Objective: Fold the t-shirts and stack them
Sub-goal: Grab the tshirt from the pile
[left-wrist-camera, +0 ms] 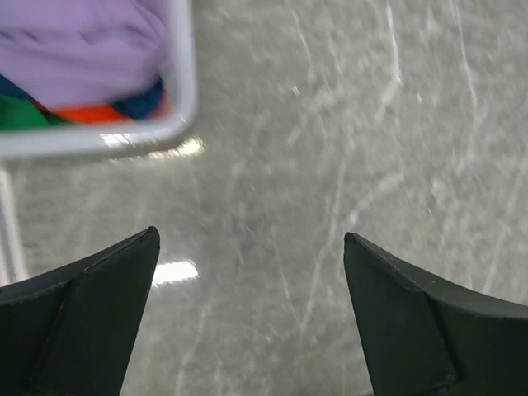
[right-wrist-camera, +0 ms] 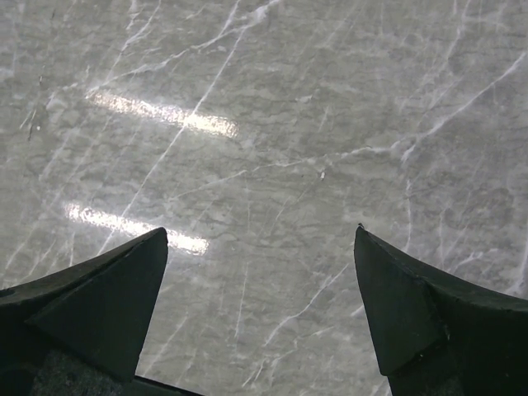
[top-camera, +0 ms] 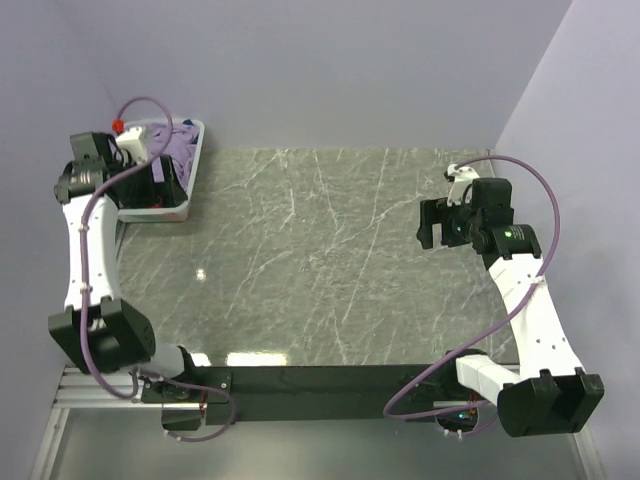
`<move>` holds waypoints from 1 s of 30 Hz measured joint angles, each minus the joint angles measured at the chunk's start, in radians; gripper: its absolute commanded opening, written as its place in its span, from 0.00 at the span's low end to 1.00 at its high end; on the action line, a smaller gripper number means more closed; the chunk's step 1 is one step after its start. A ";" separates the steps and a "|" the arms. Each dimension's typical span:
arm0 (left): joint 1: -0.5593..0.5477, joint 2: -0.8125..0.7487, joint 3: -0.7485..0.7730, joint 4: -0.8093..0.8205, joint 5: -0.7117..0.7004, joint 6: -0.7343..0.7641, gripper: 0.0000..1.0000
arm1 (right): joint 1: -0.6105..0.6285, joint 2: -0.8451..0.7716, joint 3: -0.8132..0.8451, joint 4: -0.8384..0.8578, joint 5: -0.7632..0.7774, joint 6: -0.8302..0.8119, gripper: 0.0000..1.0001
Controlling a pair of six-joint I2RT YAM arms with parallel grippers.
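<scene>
The t-shirts lie heaped in a white basket (top-camera: 193, 165) at the table's far left corner; a lavender-purple t-shirt (top-camera: 181, 148) is on top. In the left wrist view the lavender shirt (left-wrist-camera: 82, 49) covers green (left-wrist-camera: 15, 112), red (left-wrist-camera: 95, 113) and navy (left-wrist-camera: 142, 101) cloth inside the basket rim (left-wrist-camera: 183, 74). My left gripper (left-wrist-camera: 250, 239) is open with nothing between its fingers, over bare table just beside the basket; in the top view its fingers are visible beside the wrist. My right gripper (top-camera: 434, 222) hangs open and empty over the right side of the table, also seen in its wrist view (right-wrist-camera: 261, 233).
The grey marble table (top-camera: 320, 260) runs from the basket to the right wall. Walls close in at the back and the right. A dark rail with both arm bases lines the near edge (top-camera: 330, 385).
</scene>
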 measured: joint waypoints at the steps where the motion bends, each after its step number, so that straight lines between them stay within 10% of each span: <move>1: 0.000 0.033 0.042 -0.002 -0.009 -0.011 0.99 | 0.000 0.003 0.002 -0.002 -0.004 0.000 1.00; 16: 0.004 0.633 0.681 0.113 -0.286 -0.074 1.00 | 0.000 0.082 0.066 -0.031 -0.060 -0.003 1.00; 30: 0.006 0.875 0.680 0.225 -0.422 -0.075 0.85 | 0.000 0.145 0.065 -0.035 -0.057 -0.007 1.00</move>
